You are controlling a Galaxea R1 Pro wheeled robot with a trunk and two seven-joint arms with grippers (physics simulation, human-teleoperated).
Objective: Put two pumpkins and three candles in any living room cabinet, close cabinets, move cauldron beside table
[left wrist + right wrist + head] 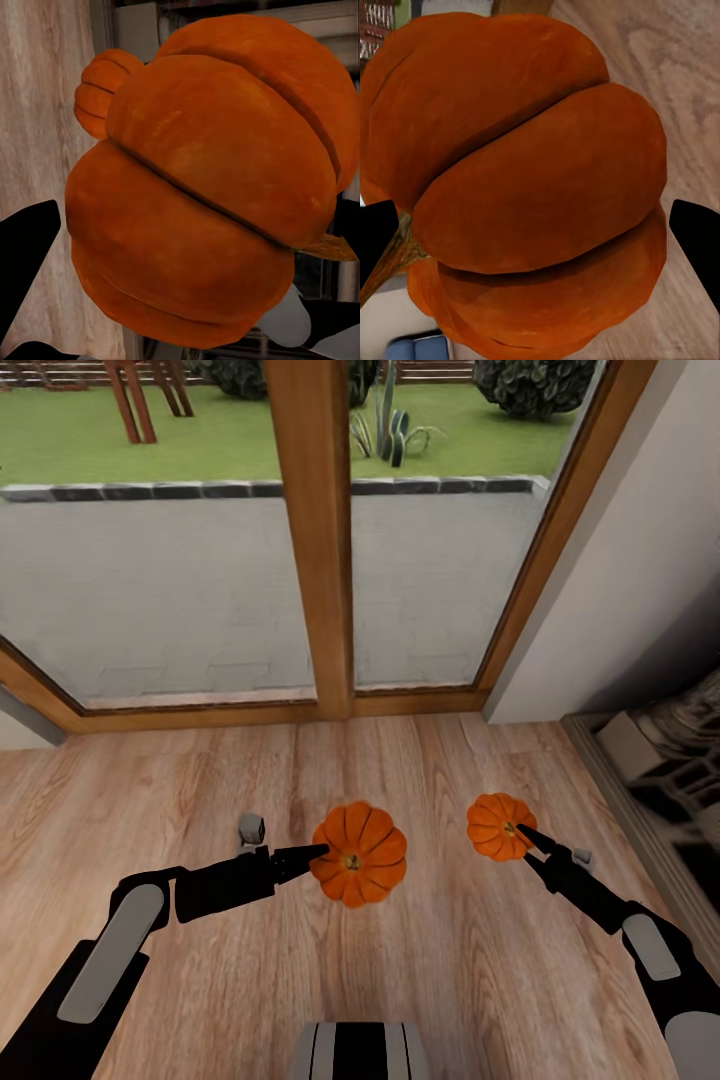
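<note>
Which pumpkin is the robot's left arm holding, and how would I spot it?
Start at the wooden window post and look down to the plank floor. The left gripper holds the pumpkin right below it. It looks bigger than the other pumpkin at the right gripper.

Both arms were out front, each with a pumpkin in its grip.

The left gripper (pixel 318 852) reached in from the left, forearm nearly level, fingers clamped on the bigger pumpkin (pixel 359 853). The right gripper (pixel 520 835) angled up from the lower right, pinching the smaller pumpkin (pixel 497 825) off the floor.
</note>
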